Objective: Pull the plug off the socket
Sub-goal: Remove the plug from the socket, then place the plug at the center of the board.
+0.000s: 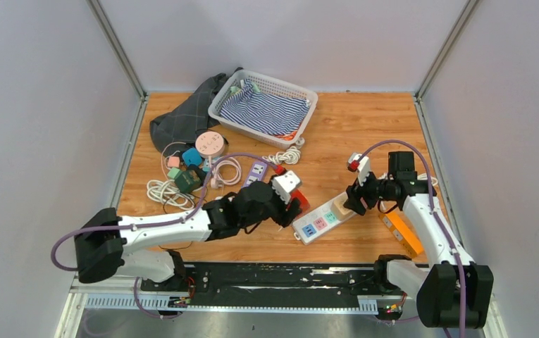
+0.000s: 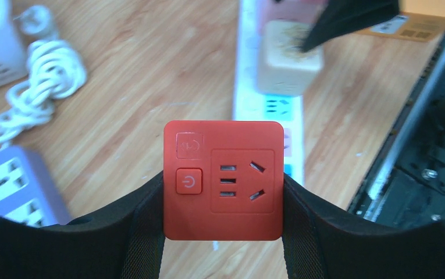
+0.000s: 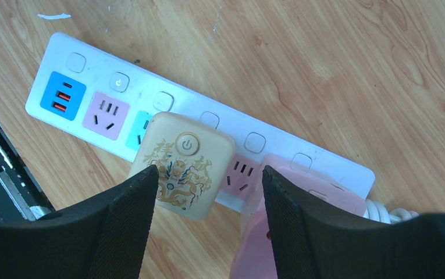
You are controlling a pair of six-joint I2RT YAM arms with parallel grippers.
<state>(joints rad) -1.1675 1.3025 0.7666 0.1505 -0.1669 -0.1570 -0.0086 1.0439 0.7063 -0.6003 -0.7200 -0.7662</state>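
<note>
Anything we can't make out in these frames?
- Red cube back: left wrist shows only its face, clamped in the left gripper.
- Cream cube prongs: right wrist, its own body hides whether it sits fully in the power strip.
- Pink cube: right wrist, the right gripper covers most of it.
- Strip's cord: right wrist, runs behind that gripper.

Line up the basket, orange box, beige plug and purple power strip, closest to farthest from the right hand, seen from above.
1. beige plug, right at the right hand.
2. orange box, near right edge.
3. purple power strip, left of centre.
4. basket, far back.
</note>
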